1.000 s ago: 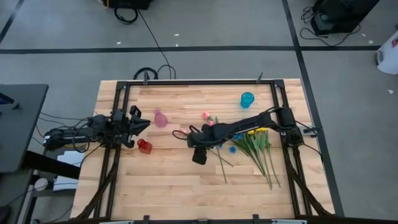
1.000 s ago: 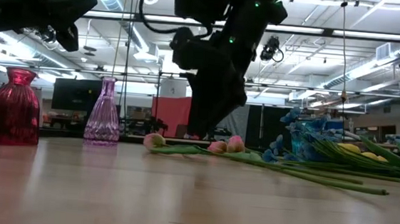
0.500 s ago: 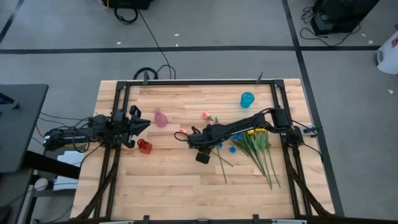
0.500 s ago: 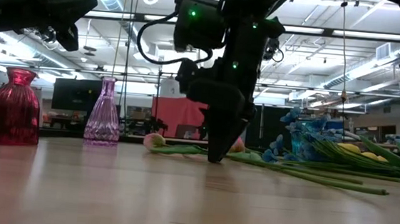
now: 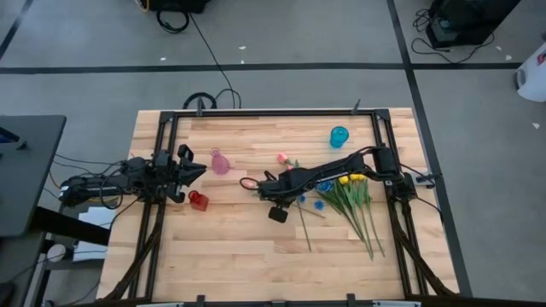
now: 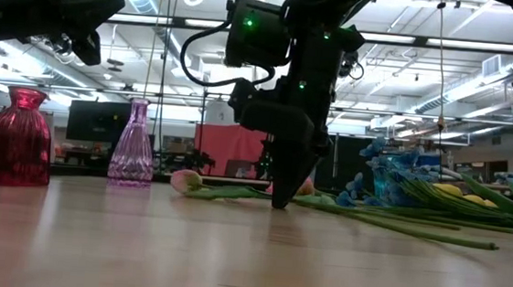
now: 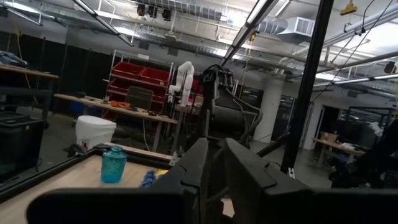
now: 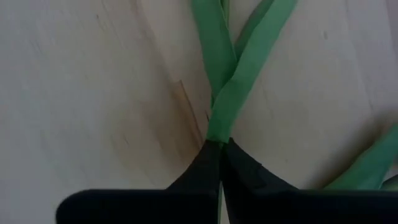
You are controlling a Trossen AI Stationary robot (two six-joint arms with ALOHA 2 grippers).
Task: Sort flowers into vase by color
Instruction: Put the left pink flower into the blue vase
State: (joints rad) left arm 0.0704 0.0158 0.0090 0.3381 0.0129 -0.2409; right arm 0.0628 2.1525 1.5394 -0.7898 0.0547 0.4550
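Note:
Flowers lie flat on the table: pink tulips (image 5: 282,159), yellow tulips (image 5: 351,180) and blue blossoms (image 5: 320,203), their green stems fanning toward the near right. One pink tulip head (image 6: 183,181) lies left of my right gripper (image 6: 279,200). That gripper points down at mid-table, shut on a green strip. My left gripper (image 5: 194,170) hangs slightly open above the table's left side, touching nothing. A red vase (image 5: 198,199), a pink vase (image 5: 220,162) and a blue vase (image 5: 339,136) stand upright. My right gripper pinches a flat green strip (image 8: 222,121), a leaf or a stem of a pink tulip, between the free ends of its two fingers. The fingers (image 6: 282,187) come from above, pointing down, their ends at the tabletop. The flower lies on the wood.
Black frame rails (image 5: 166,145) run along the table's left, right and far sides. A second green strip (image 8: 211,43) crosses the held one. Bare wood (image 5: 230,247) spans the near half, left of the stems.
My right gripper has come down from above the pink tulips to the tabletop and shut on the green strip. The pink tulip head beside it has slid a little toward the table's left.

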